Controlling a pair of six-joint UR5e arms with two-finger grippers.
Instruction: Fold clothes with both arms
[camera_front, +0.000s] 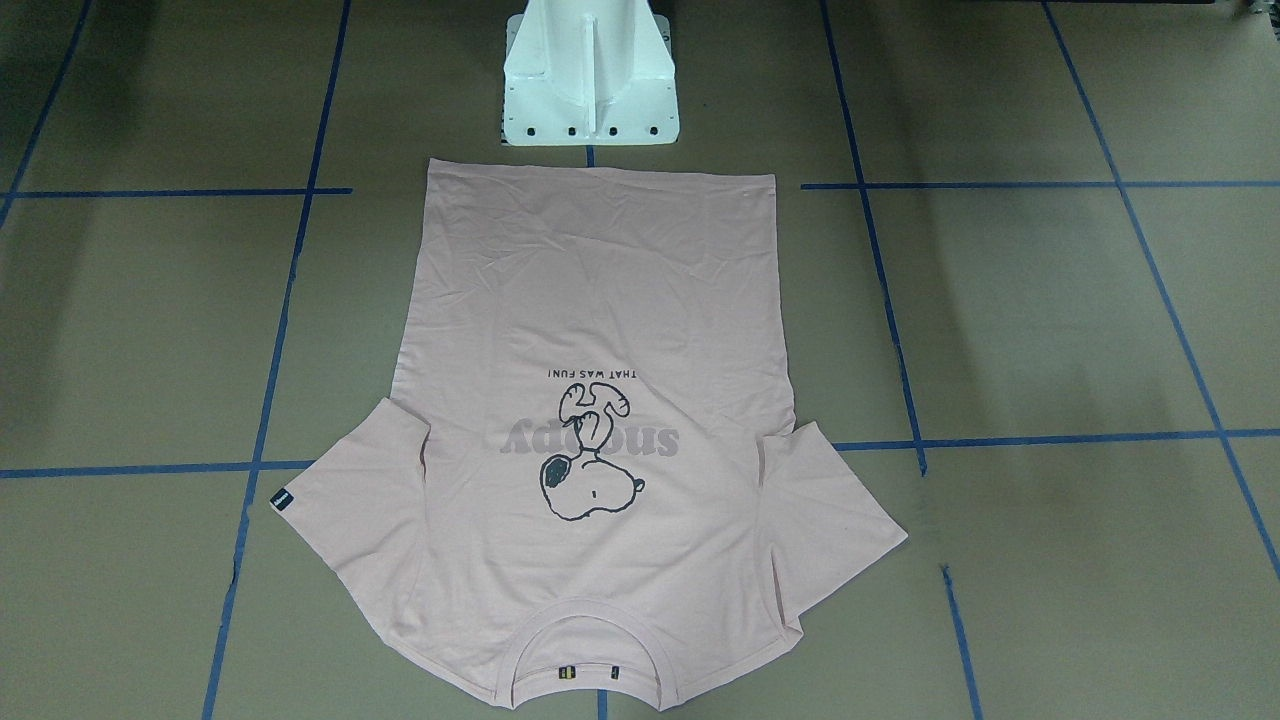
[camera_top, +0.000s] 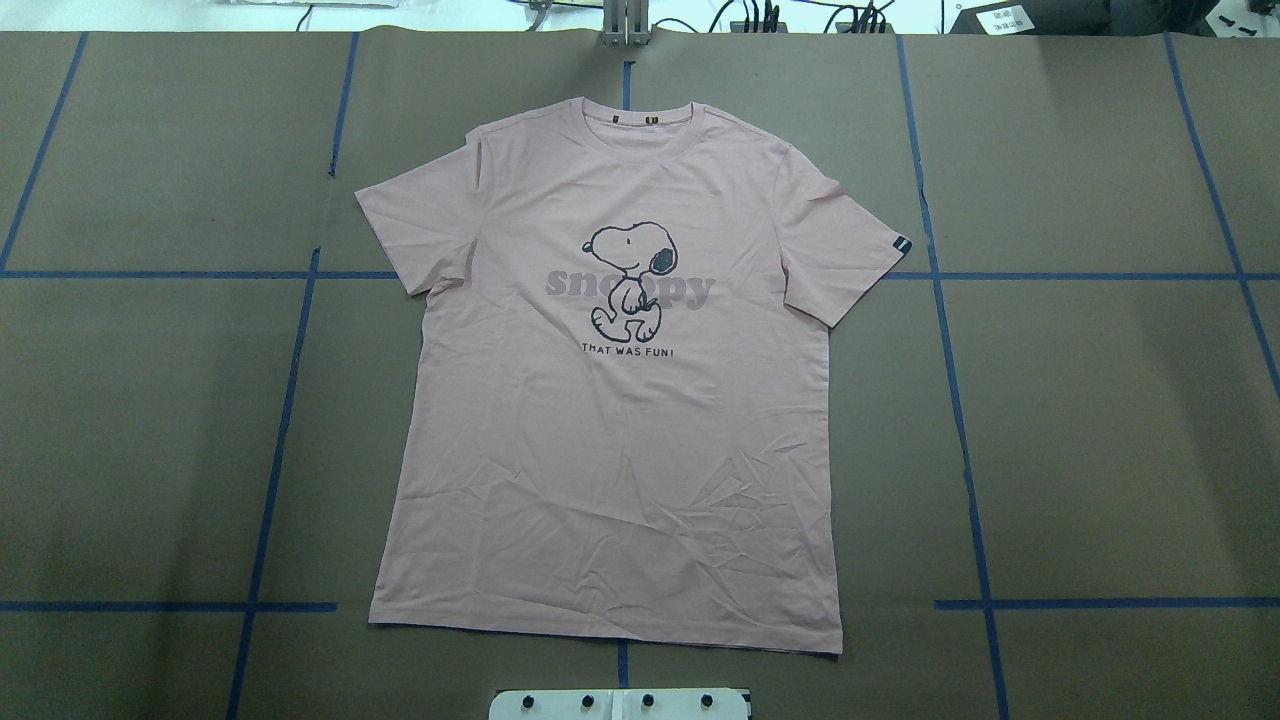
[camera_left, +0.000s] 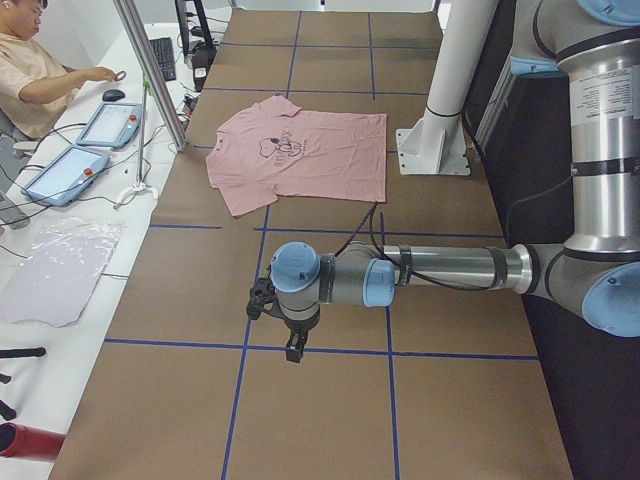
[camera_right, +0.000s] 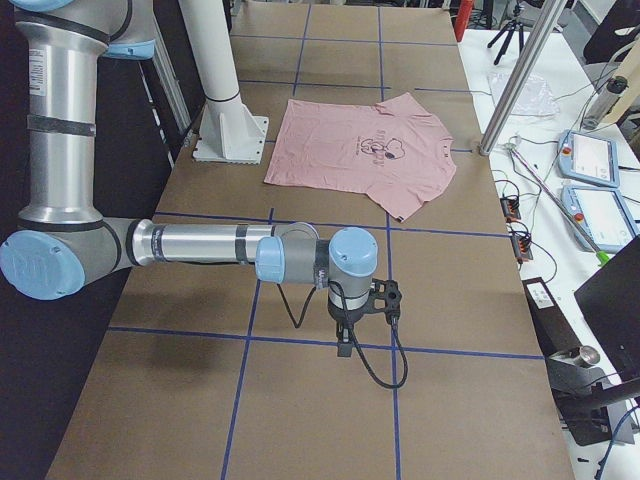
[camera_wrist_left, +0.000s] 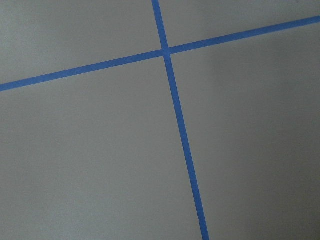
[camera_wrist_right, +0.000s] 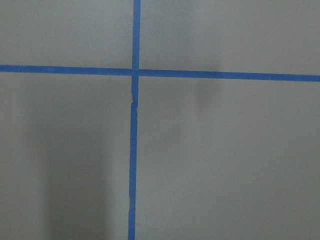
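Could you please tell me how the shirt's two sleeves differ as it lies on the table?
The robot's-right sleeve carries a small dark tag at its hem; the robot's-left sleeve shows none. The right sleeve also reaches a little further past the crosswise blue tape line than the left one. Both are pale pink, short, and lie spread flat, unfolded.

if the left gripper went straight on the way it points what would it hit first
The left gripper points down, so it would likely meet the bare table near a blue tape crossing, well clear of the T-shirt.
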